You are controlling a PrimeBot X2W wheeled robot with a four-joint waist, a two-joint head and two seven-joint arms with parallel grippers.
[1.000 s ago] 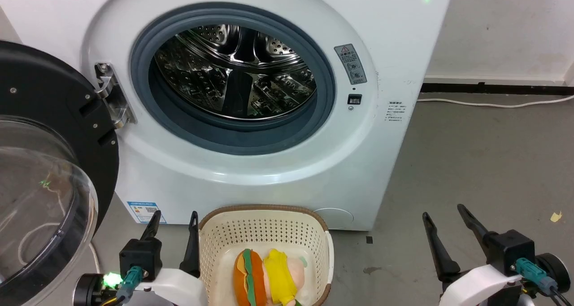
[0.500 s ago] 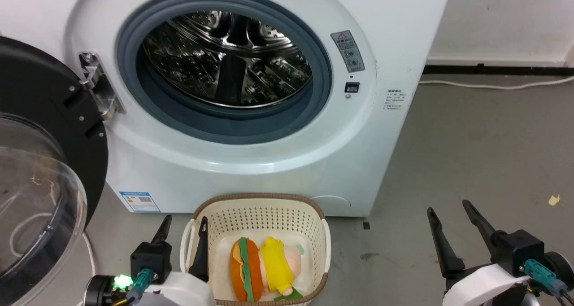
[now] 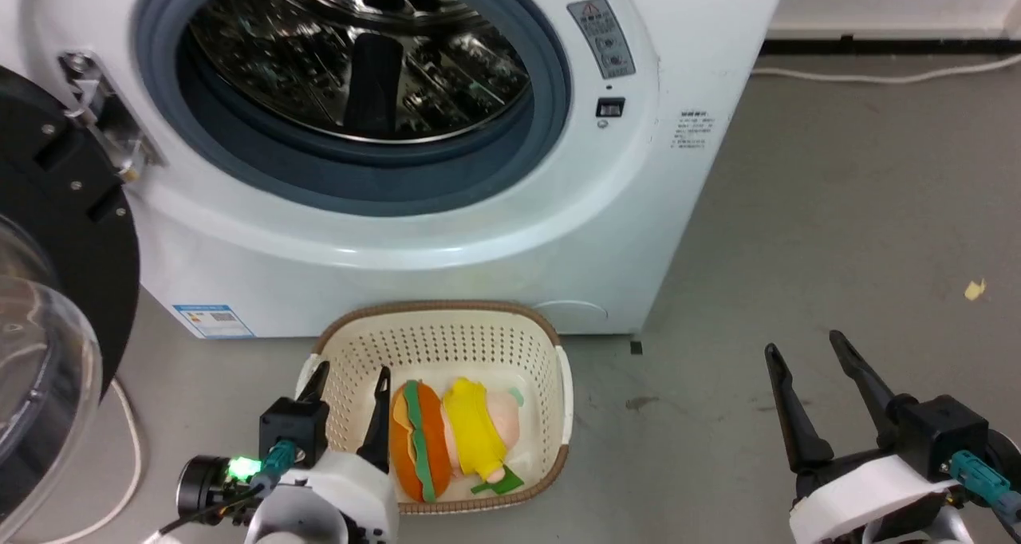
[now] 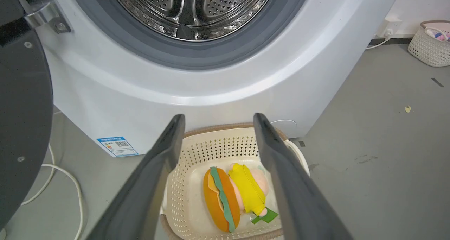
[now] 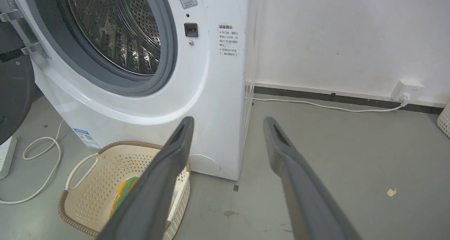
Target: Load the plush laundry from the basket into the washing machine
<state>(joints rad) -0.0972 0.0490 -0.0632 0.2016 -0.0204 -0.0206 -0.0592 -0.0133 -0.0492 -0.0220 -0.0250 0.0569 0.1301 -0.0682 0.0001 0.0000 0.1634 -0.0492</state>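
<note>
The plush laundry, an orange bun with a green stripe joined to a yellow and pink part, lies in the cream basket on the floor, just in front of the washing machine. The washer's black-framed door hangs open at the left, baring the steel drum. My left gripper is open and straddles the basket's left wall, with one finger close beside the bun. In the left wrist view the left gripper frames the plush laundry. My right gripper stands open and empty over bare floor to the right.
A white cable loops on the floor at the left by a power strip. Another cable runs along the back wall to a socket. A second woven basket stands far right. A yellow scrap lies on the grey floor.
The head camera has tilted down, so the whole picture shifted up. My left gripper has moved right and down, from beside the basket to over its left wall. The right gripper has hardly moved.
</note>
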